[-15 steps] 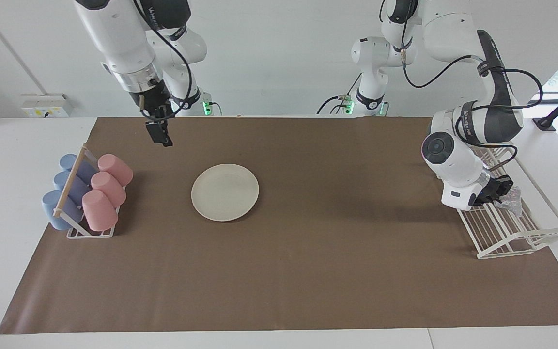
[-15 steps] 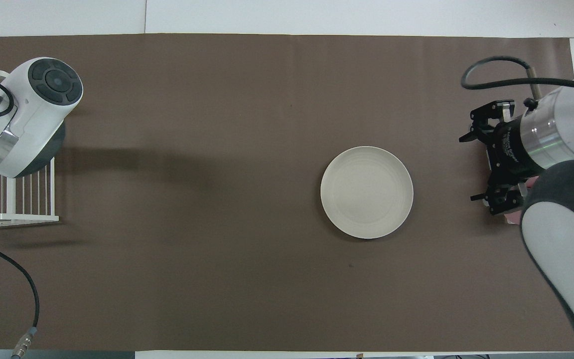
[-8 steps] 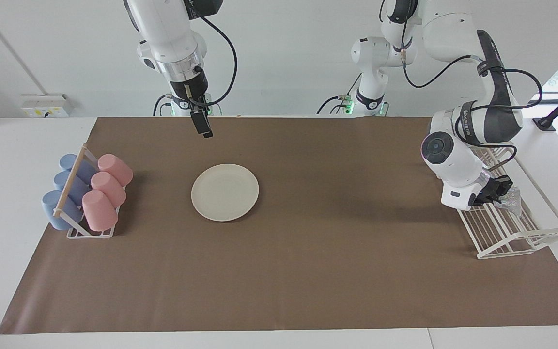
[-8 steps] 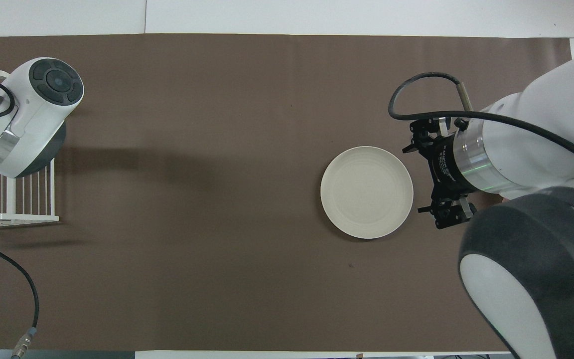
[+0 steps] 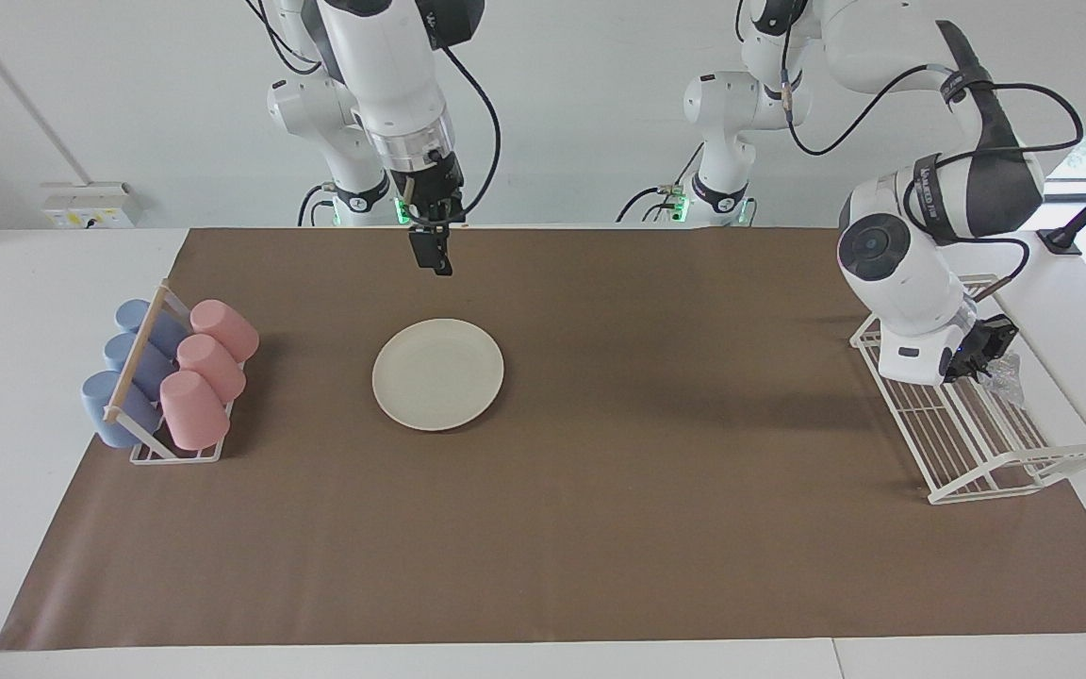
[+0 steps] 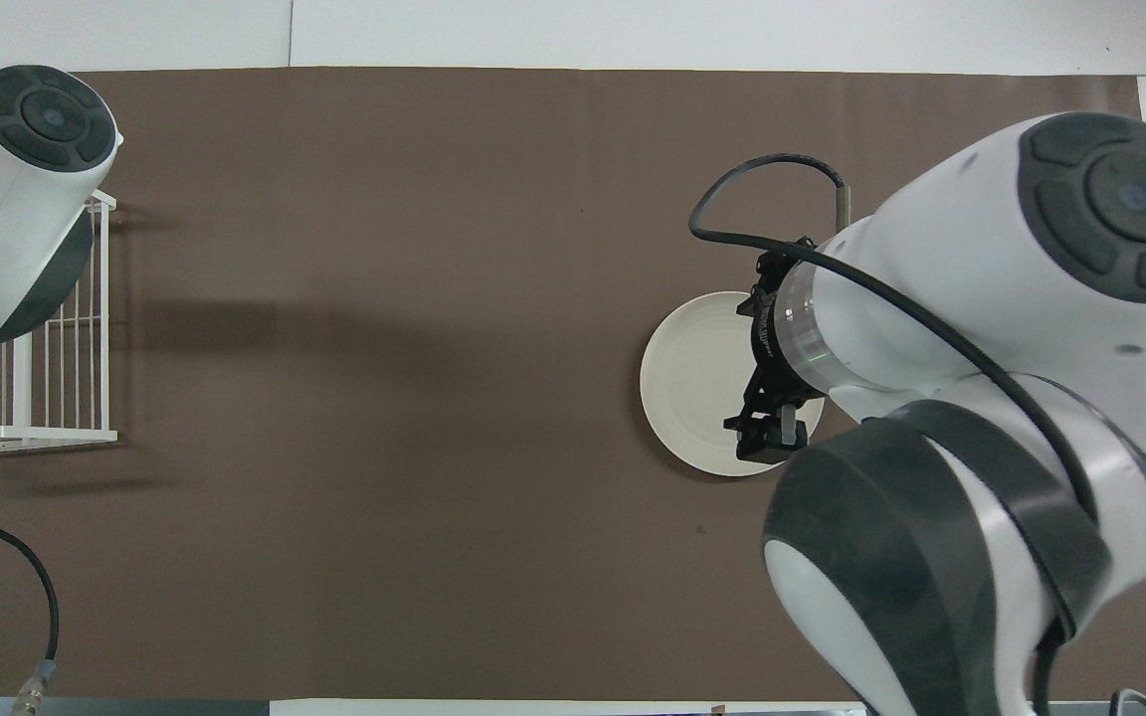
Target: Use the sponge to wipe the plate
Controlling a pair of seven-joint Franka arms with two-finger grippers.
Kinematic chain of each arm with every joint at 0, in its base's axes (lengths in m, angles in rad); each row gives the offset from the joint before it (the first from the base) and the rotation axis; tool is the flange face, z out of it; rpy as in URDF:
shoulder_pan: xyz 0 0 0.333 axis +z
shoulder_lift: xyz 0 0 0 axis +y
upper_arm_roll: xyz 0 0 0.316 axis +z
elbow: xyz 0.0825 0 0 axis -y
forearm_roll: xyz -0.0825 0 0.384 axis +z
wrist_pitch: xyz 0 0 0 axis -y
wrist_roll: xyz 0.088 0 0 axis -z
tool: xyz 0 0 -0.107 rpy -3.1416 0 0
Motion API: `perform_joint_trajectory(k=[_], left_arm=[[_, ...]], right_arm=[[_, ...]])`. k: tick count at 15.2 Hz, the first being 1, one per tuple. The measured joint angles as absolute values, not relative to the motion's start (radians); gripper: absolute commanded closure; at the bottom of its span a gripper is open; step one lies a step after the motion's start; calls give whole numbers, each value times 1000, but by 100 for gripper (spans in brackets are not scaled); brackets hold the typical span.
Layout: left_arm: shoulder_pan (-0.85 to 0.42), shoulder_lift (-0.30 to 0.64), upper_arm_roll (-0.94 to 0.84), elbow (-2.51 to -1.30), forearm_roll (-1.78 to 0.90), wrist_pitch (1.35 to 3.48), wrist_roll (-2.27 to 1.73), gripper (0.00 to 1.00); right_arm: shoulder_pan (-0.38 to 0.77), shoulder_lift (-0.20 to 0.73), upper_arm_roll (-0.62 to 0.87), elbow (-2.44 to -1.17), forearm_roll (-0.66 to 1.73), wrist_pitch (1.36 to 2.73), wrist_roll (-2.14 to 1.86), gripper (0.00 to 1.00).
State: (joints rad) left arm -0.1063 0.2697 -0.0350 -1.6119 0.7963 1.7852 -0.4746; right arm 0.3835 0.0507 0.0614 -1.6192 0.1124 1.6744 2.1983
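Covering most of the white desk (image 5: 53, 273) is a brown mat (image 5: 600, 528), with a plain white wall at the robots' end. Toward the right arm's end of the desk a small rack (image 5: 175, 453) holds blue cups (image 5: 114, 396) and pink cups (image 5: 194, 407) lying tilted in two rows. Near the mat's middle, closer to that rack, the cream plate (image 5: 437, 374) lies flat and bare. The right claw (image 5: 435, 256) hangs in the air above the mat, its fingers spread wide and holding nothing. At the left arm's end stands a white wire rack (image 5: 986, 443); the left claw (image 5: 981, 351), over it, is clamped on the silvery sponge (image 5: 1003, 377).
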Motion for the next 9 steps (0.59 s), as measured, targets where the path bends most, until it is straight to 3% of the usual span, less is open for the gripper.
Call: perform_joint_trajectory(k=[4,9], left_arm=[[-111,238,-53,-1487,485,1640,-437,100],[-90,199,-35,-1449,38,1595,-435,100]], right_arm=[[450,147,62,-1531,97,1688,2318,0],[509,226,60,-1419,94,1643,2427,0]])
